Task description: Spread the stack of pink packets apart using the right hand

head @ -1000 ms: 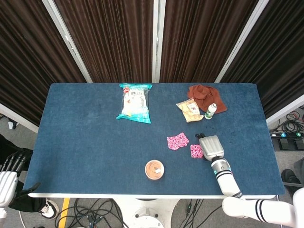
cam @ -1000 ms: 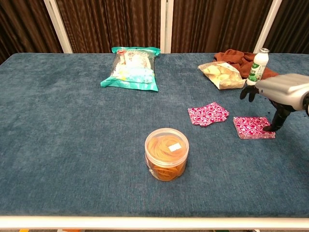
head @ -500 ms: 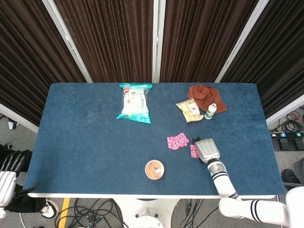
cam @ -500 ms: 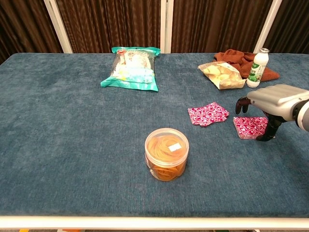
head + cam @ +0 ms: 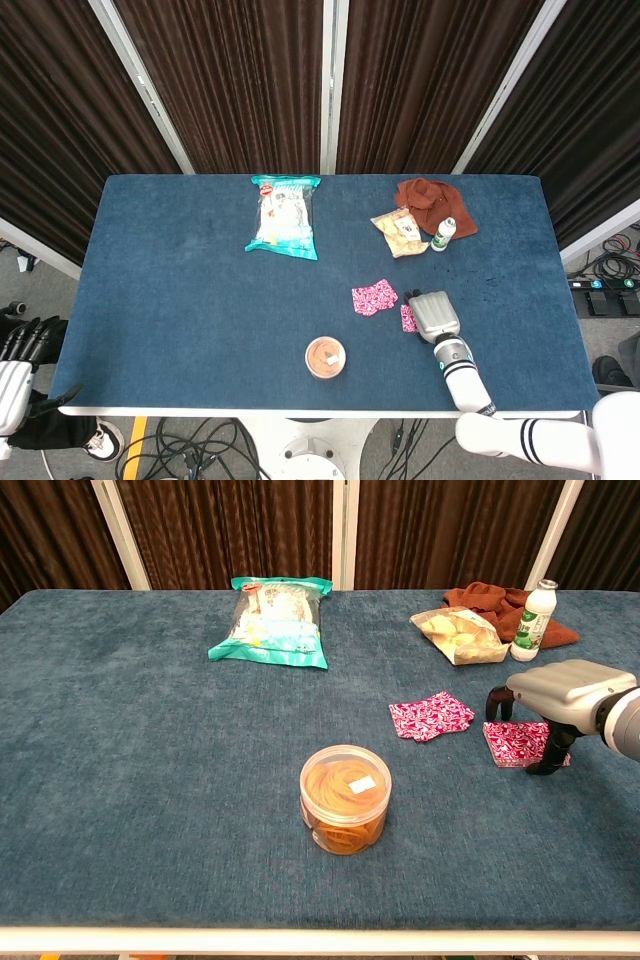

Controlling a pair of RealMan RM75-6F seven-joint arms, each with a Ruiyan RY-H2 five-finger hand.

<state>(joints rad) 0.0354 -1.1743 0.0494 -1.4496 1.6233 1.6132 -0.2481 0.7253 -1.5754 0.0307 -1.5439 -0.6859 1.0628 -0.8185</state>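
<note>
A small stack of pink patterned packets (image 5: 514, 742) lies right of the table's middle; in the head view only its left edge (image 5: 406, 318) shows from under my hand. One loose pink packet (image 5: 430, 716) (image 5: 374, 297) lies flat just left of it. My right hand (image 5: 562, 688) (image 5: 432, 314) hovers low over the stack, palm down and fingers apart. Dark fingertips (image 5: 495, 702) come down at the stack's far left edge, and the thumb (image 5: 550, 752) touches its near right side. My left hand (image 5: 20, 348) hangs off the table's left front corner, fingers extended, holding nothing.
A clear jar of rubber bands (image 5: 345, 797) stands in front of the packets, to the left. At the back are a teal snack bag (image 5: 272, 620), a small snack bag (image 5: 460, 635), a white bottle (image 5: 528, 620) and a brown cloth (image 5: 495, 602).
My right hand has moved left and down over the stack, now covering most of it in the head view. The packets themselves have not visibly shifted.
</note>
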